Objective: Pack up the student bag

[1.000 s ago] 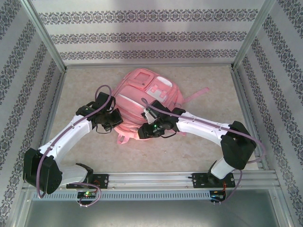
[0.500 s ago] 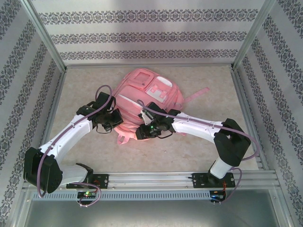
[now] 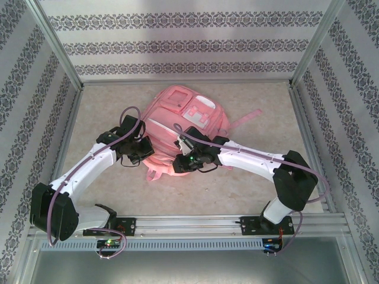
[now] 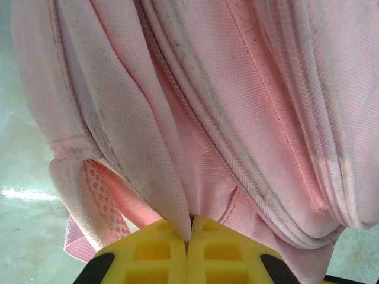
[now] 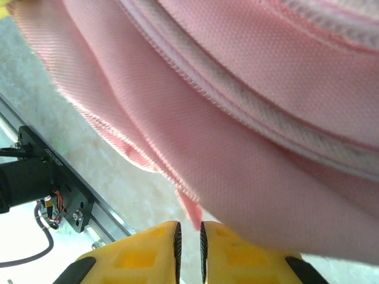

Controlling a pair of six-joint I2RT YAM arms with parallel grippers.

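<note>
The student bag (image 3: 183, 112) lies flat mid-table, a large pink backpack with white-trimmed front pockets. My left gripper (image 3: 144, 151) is at its near-left edge. In the left wrist view its yellow fingers (image 4: 189, 234) are shut on a fold of the bag's pink fabric (image 4: 237, 89). My right gripper (image 3: 180, 163) is at the bag's near edge. In the right wrist view its jaws (image 5: 189, 228) stand a narrow gap apart under the bag's fabric (image 5: 266, 89). A small pink tab (image 5: 190, 210) hangs down to the fingertips, and table shows through the gap below it.
Beige table (image 3: 237, 189) runs between the bag and the metal base rail (image 3: 195, 223). One pink strap (image 3: 246, 120) trails out to the bag's right. Patterned walls and metal frame posts close in the sides and back.
The right gripper slid a little left along the bag's near edge, then eased back right. The left arm and the bag have stayed put.
</note>
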